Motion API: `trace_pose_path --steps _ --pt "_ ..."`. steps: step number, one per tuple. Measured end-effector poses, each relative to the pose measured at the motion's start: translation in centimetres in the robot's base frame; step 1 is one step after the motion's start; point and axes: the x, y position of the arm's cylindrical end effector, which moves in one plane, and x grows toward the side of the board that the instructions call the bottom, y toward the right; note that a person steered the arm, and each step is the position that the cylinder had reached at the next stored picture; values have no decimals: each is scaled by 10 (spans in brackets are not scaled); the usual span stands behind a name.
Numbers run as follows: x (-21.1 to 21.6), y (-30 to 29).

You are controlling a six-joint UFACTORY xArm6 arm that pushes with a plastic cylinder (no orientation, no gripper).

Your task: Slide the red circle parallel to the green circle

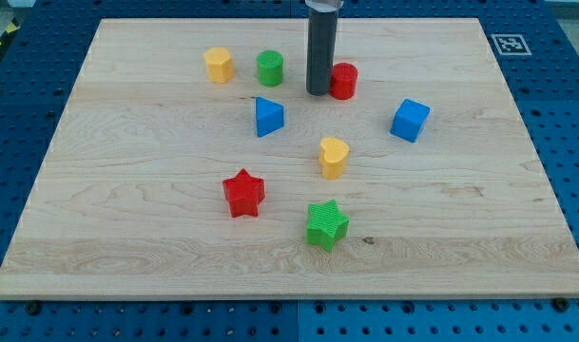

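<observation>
The red circle [345, 81] stands near the board's top middle. My tip [318, 92] is down on the board right at its left side, touching or nearly touching it. The green circle [270, 68] stands to the left of my tip, slightly higher in the view than the red circle. The rod partly hides the red circle's left edge.
A yellow block [219, 65] sits left of the green circle. A blue triangle [268, 117], a blue cube [411, 120], a yellow heart [334, 157], a red star [243, 193] and a green star [326, 224] lie lower on the wooden board [127, 237].
</observation>
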Motion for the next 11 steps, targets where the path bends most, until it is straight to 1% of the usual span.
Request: trace_pose_path --steps 1,2,3,4,6,8,9,11 --pt "32 9" --pt "36 14" --pt "36 46" --pt "36 49" --pt "23 29" --pt "13 28" --pt "-1 23" --pt "0 22"
